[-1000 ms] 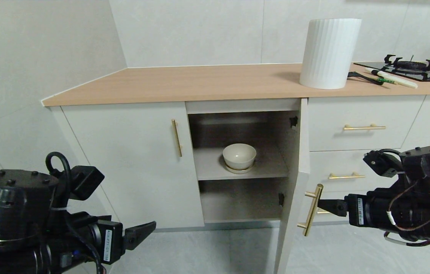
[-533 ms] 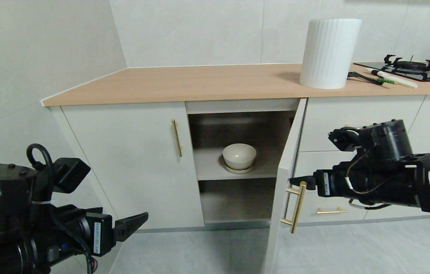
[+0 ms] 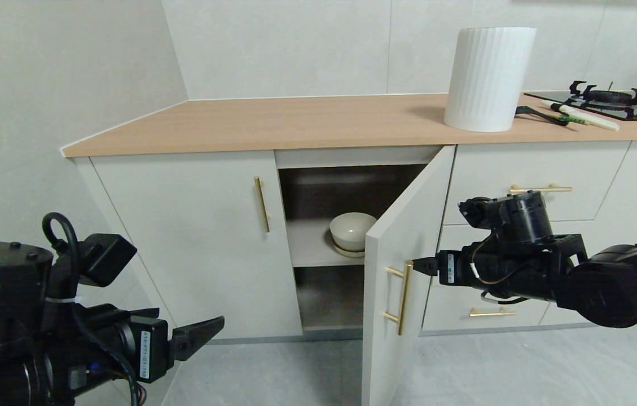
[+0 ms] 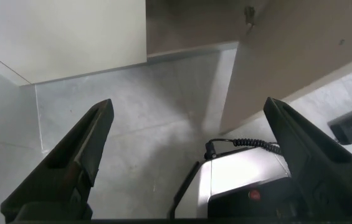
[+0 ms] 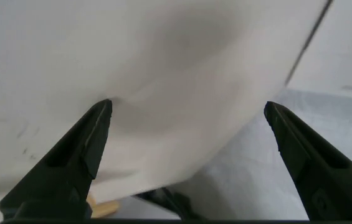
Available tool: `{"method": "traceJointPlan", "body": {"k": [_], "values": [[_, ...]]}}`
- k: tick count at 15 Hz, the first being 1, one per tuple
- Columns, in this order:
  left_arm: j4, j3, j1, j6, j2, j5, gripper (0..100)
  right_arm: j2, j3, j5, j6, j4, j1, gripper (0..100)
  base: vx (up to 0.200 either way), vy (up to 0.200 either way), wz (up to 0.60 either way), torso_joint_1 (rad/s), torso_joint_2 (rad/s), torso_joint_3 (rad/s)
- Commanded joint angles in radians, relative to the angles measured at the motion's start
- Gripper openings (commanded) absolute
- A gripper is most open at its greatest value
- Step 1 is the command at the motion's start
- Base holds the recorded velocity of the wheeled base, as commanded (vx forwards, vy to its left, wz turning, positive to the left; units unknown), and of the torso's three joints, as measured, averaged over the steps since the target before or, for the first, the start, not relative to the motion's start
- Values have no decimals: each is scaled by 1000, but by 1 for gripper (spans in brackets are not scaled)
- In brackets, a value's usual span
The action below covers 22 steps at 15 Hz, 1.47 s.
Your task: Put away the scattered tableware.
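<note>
Head view: bowl (image 3: 352,230) sits on the cabinet shelf (image 3: 312,248) behind the half-open door (image 3: 397,237). Right end effector (image 3: 424,265), spread wide and empty, is by the handle (image 3: 403,296). Left end effector (image 4: 188,115) hangs low, wide open, empty.

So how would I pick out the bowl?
Look under the wooden counter, at the cabinet with its door half open. On the middle shelf inside sits the bowl: cream, deep and rounded, unlike the flat plate beneath it.
</note>
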Motion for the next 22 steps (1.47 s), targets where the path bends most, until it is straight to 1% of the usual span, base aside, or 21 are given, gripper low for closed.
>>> {"method": "traceJointPlan", "body": {"k": [1,2,4,5,6,7,9,11,19,20,22], "values": [[-1,0,0,-1,-2,1,100,52,-9,-29,2,-4,13,100,0,0,0,0,0,0],[1,0,0,2,-2,2,100,70,-9,-47,6,-29,13,100,0,0,0,0,0,0],[1,3,0,6,2,2,100,100,-9,-52,33,-102,20,100,0,0,0,0,0,0],[4,5,0,6,5,2,100,120,-8,-57,50,-164,20,100,0,0,0,0,0,0],[4,5,0,6,5,2,100,133,-9,-60,52,-182,21,100,0,0,0,0,0,0],[5,5,0,6,5,2,100,138,-11,-60,53,-187,23,100,0,0,0,0,0,0],[5,7,0,6,5,2,100,141,-22,-60,67,-187,35,100,200,0,0,5,0,2],[5,5,0,6,6,1,100,146,-39,-63,110,-187,37,100,200,0,0,-5,-2,7],[4,10,0,12,11,2,100,155,-51,-66,125,-196,37,100,0,0,0,0,0,0],[4,10,0,12,11,2,100,164,-69,-80,144,-199,37,100,0,0,0,0,0,0],[4,10,0,12,8,4,100,215,-147,-158,206,-197,35,100,0,0,0,0,0,0]]}}
